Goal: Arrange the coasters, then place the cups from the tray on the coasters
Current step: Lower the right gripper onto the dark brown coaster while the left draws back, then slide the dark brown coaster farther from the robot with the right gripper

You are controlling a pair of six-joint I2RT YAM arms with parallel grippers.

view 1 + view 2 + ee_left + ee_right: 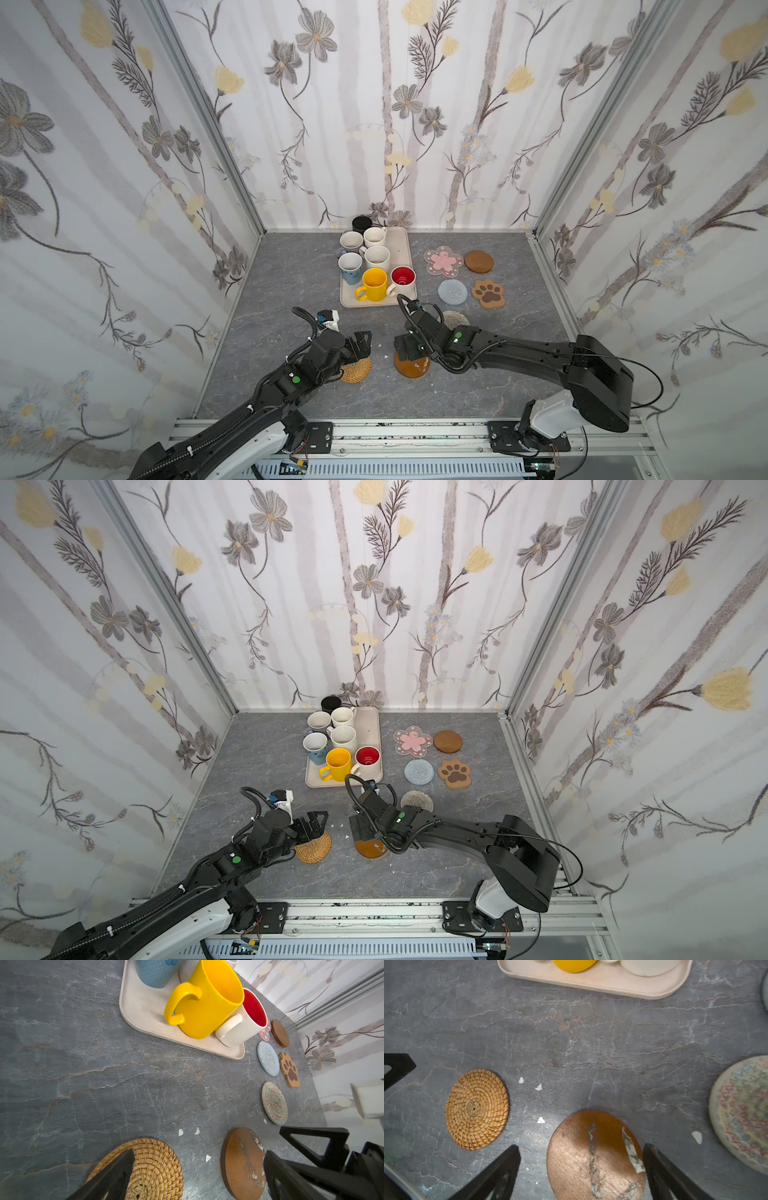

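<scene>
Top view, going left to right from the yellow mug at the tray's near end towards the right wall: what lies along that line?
In a top view: yellow handled mug → white mug with red inside → grey-blue round woven coaster → brown paw-shaped coaster.

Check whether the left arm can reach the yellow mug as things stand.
Probably yes: the left gripper is open and empty, the yellow mug stands at the near edge of the tray, and nothing tall stands between them.
</scene>
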